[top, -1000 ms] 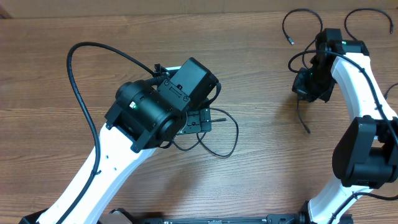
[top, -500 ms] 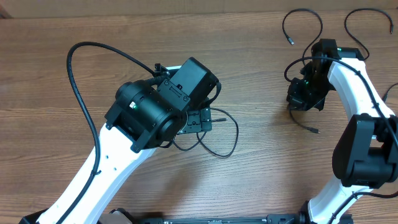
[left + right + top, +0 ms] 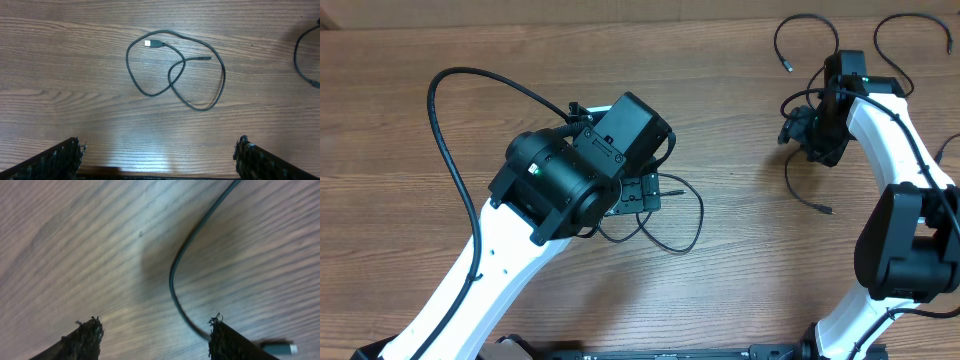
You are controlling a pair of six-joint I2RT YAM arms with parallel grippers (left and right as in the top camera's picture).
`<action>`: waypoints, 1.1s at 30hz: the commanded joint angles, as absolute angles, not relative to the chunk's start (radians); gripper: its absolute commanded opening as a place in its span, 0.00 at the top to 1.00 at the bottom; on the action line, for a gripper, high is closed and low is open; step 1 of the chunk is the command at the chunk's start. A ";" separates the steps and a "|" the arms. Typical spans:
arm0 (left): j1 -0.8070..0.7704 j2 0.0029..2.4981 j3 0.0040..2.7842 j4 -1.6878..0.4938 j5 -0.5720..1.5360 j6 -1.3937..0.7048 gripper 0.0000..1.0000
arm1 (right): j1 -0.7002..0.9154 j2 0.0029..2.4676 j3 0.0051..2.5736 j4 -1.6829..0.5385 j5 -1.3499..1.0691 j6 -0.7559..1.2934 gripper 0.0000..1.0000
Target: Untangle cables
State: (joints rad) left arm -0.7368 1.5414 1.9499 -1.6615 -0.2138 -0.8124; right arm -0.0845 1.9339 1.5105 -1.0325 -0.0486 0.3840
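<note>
While its two black fingers (image 3: 84, 340) stand apart with only air between them, the right pincer (image 3: 155, 327) is open and grips nothing. Right-wrist view: a thin black cable (image 3: 176, 275) lies on the wood-grain desk (image 3: 75, 245) under the gap. It curves down past one fingertip and ends in a small plug (image 3: 280, 348) at the bottom edge. The view is blurred, so I can't tell whether the cable touches that fingertip.

Overhead: this pincer sits at the desk's right side. The thin black cable (image 3: 790, 180) runs from below it toward the near edge, with its plug (image 3: 827, 210) lying free on the wood. Beyond the pincer, at the far right corner, one more black cable and the far end of this same one lie in open arcs, one (image 3: 807, 25) beside the other (image 3: 915, 20), not crossing.

The left pincer (image 3: 159, 145) is as wide open as it goes, with its fingertips (image 3: 60, 160) at the frame's bottom corners, and it is empty. It hangs above a looped black cable (image 3: 172, 85), well clear of it. That cable lies flat on the desk, crossing itself twice, with a silver USB plug (image 3: 154, 43) at one end and a slim pin-type plug (image 3: 202, 58) at the other. From overhead, the left arm (image 3: 570, 180) covers most of that loop. Only a part of it (image 3: 695, 215) shows just right of the arm, well apart from the right-side cables.
</note>
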 commanded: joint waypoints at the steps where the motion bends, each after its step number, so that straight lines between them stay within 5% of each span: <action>1: -0.733 1.550 1.949 -1.664 -0.221 -0.808 0.01 | -0.086 1.952 1.503 -1.008 0.081 0.500 0.30; 11: -0.733 1.550 1.949 -1.665 -0.222 -0.807 0.00 | -0.086 2.059 1.496 -0.947 0.095 0.509 0.30; 20: -0.733 1.550 1.949 -1.664 -0.237 -0.808 0.00 | -0.086 2.111 1.496 -0.934 0.085 0.510 0.45; 25: -0.733 1.551 1.949 -1.665 -0.239 -0.808 0.00 | -0.086 2.136 1.496 -0.927 0.084 0.509 0.61; 30: -0.733 1.551 1.949 -1.664 -0.239 -0.808 0.00 | -0.086 2.164 1.495 -0.929 0.014 0.508 0.96; 33: -0.733 1.550 1.949 -1.665 -0.239 -0.808 0.00 | -0.085 2.164 1.495 -0.924 -0.042 0.482 0.96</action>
